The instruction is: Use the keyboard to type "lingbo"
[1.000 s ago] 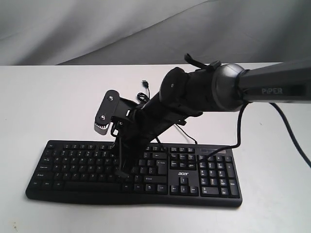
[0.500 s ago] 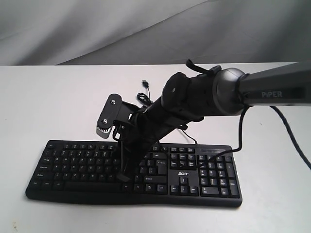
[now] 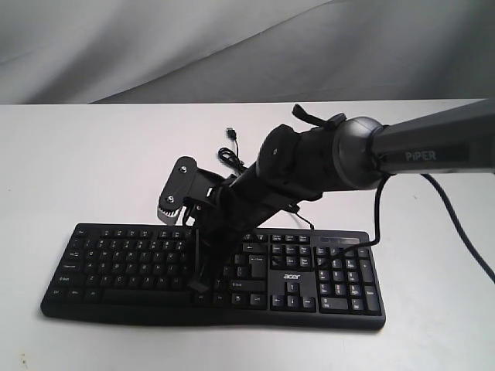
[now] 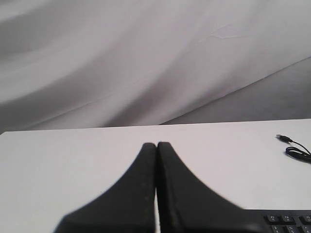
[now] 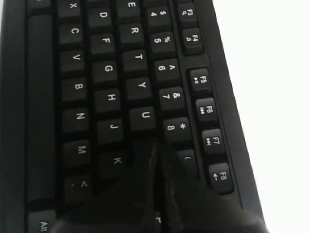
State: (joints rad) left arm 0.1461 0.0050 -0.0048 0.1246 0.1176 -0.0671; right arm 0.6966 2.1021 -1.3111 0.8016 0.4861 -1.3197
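Note:
The black keyboard (image 3: 116,259) lies along the front of the white table, number pad and "acer" logo at its right. My right gripper (image 3: 199,284) reaches across from the right and points down over the right half of the letter keys, shut with nothing in it. In the right wrist view its tip (image 5: 158,148) stands between the U, K and 8 keys of the keyboard (image 5: 107,73) and hides the key below it. Touch cannot be told. My left gripper (image 4: 156,144) is shut and empty over bare table, with a keyboard corner (image 4: 289,221) beside it.
The keyboard's thin black cable runs behind it to a loose USB plug (image 3: 231,134) on the white table (image 3: 77,154), and the plug (image 4: 283,138) shows in the left wrist view too. A grey cloth backdrop (image 3: 155,46) hangs behind. The right arm's own cable (image 3: 464,224) trails at the right.
The right gripper has come down a little toward the keys and shifted slightly right. The keyboard has not moved.

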